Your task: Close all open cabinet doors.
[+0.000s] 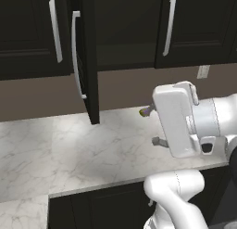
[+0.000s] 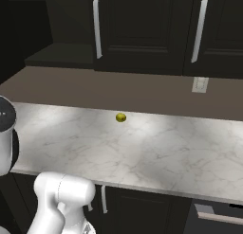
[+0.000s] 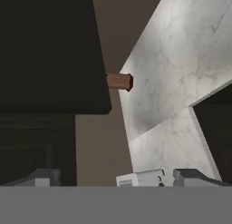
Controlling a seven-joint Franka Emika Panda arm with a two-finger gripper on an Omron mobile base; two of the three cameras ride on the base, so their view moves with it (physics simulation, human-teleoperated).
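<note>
Open cabinet door (image 1: 88, 56) up-left of pincer (image 1: 155, 126), well apart; pincer jaws spread, empty; three silver handles in left base view; one yellow-green ball (image 2: 121, 117) on surface (image 2: 156, 152)

Upper cabinet doors, near-black wood with recessed panels and slim vertical silver bar handles. One door (image 1: 87, 56) stands open, swung out edge-on over the marble counter, its handle (image 1: 76, 54) on the left face. The adjacent doors, left (image 1: 28, 33) and right (image 1: 194, 26), are closed
</note>
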